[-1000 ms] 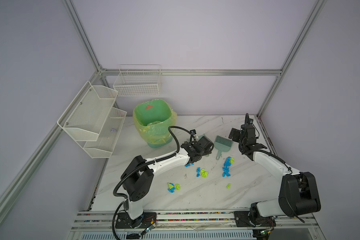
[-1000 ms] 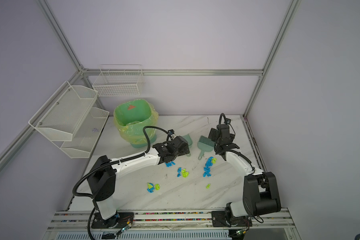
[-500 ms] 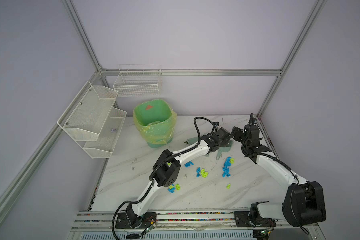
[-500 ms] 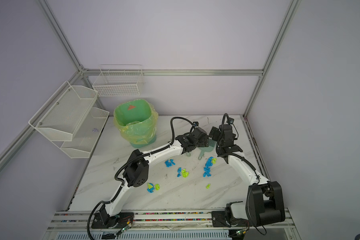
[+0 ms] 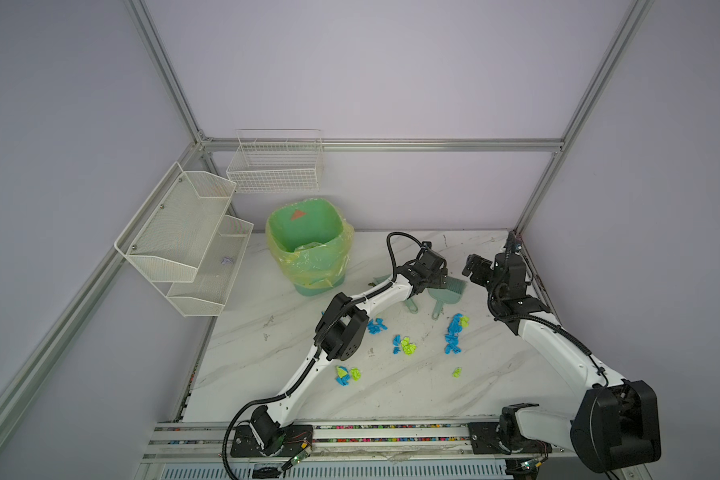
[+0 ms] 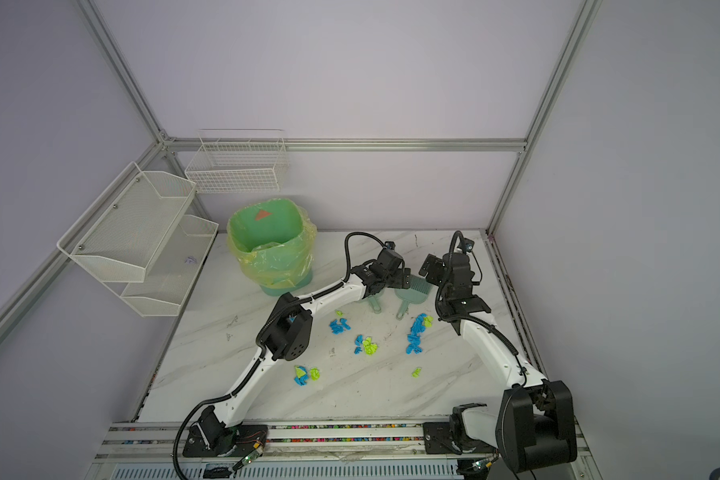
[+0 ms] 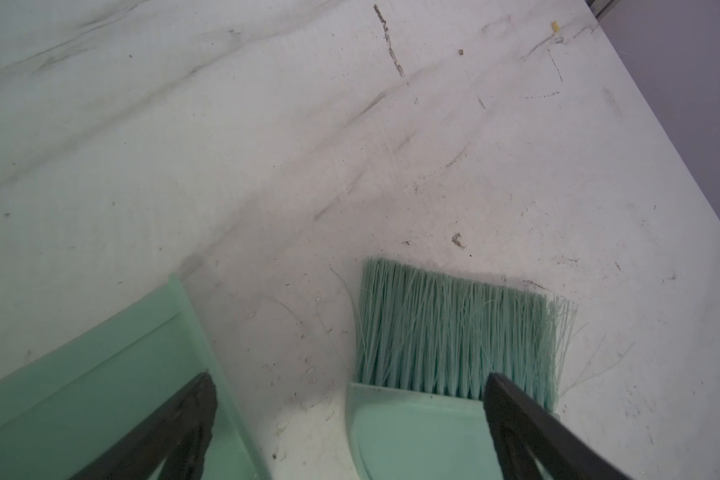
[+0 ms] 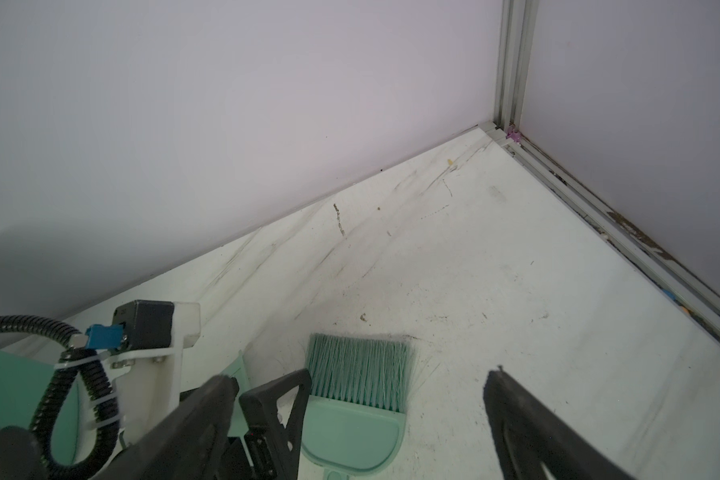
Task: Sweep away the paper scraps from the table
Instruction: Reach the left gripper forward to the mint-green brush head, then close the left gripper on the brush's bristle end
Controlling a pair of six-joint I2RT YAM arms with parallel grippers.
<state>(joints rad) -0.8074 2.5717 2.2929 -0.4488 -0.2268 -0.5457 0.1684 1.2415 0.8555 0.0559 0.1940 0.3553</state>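
Left wrist view, Mia: what shows beneath those fingers?

Two pale green tools lying on the table [image 7: 267,124], Tom. The dustpan [image 7: 100,374] and the brush [image 7: 454,332] lie side by side with a bare strip of marble between them. The left gripper [image 7: 350,378] has its jaws spread wide and holds nothing. One finger shows over the dustpan, the other over the brush where the bristles meet the back.

Touching either one?

I cannot tell from that angle.

And the right gripper?

In a top view the right gripper [image 5: 472,270] hangs just beside the brush, on the side away from the dustpan, lifted off the surface. Its own camera shows its jaws wide apart with nothing between them, the bristles below and a finger of the left gripper close by.

Where are the paper scraps?

On the table. In a top view the paper scraps [image 5: 404,345], blue and yellow-green, lie in loose clusters nearer the front edge than the tools, between the two arms. One long cluster sits just in front of the brush's handle. The green bin [image 5: 308,249] stands at the back, well apart from them.
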